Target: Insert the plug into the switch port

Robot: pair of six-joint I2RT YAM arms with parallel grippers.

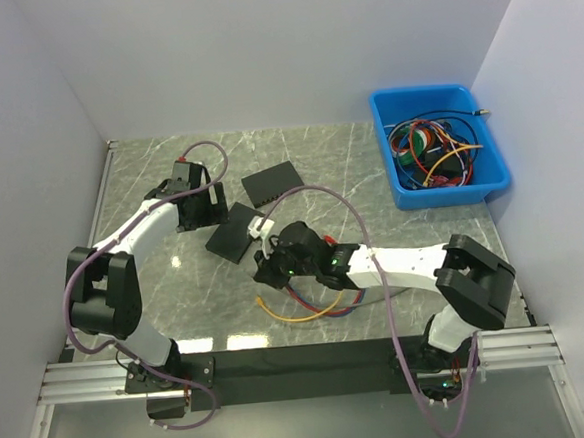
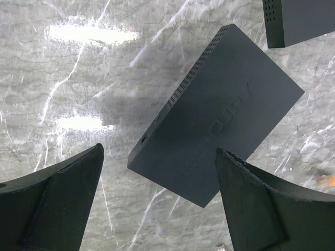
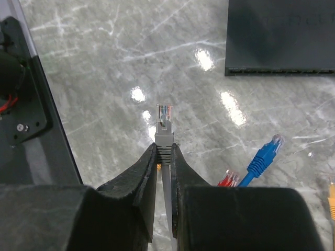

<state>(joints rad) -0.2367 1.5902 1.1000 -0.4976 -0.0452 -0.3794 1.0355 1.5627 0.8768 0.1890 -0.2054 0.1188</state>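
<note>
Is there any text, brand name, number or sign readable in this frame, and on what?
"MERCURY": embossed on top of the black switch in the left wrist view; the first letters are dim in shadow.
Faint embossed marks on the dark casing in the right wrist view: too faint to read.
Nothing else is legible in any view.

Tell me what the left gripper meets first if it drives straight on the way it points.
Most likely the black switch, lying straight ahead between the fingers of the open left gripper; how far off is unclear.
</note>
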